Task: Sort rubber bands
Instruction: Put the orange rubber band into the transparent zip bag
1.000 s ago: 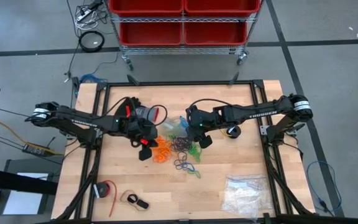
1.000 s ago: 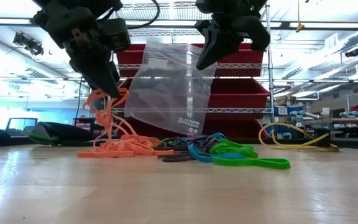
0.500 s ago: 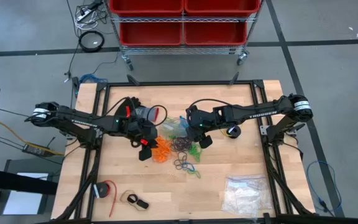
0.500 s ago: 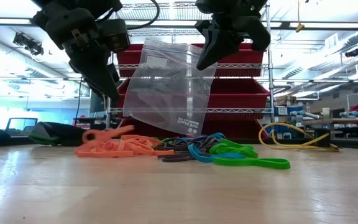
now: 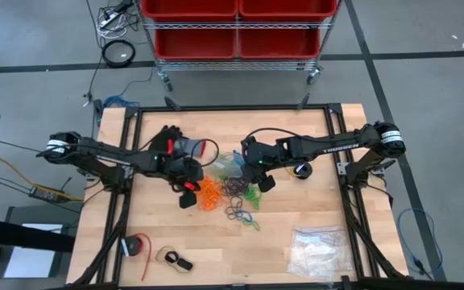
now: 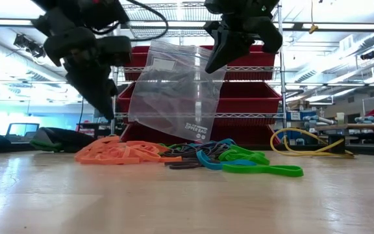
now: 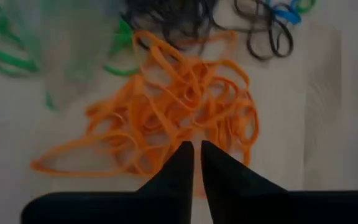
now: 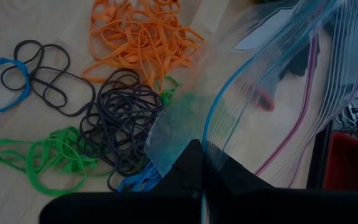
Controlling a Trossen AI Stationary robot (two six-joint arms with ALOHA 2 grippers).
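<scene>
Left pincer (image 7: 193,163) nearly closed, empty above orange rubber bands (image 7: 179,112), right pincer (image 8: 201,168) clenched on clear bag (image 6: 174,91) above desk (image 5: 312,201)

I can make out white lettering — "TROSSEN" — along the right arm (image 5: 329,146). The clear zip bag (image 6: 174,91) carries small print near its lower edge, too small to read.
</scene>
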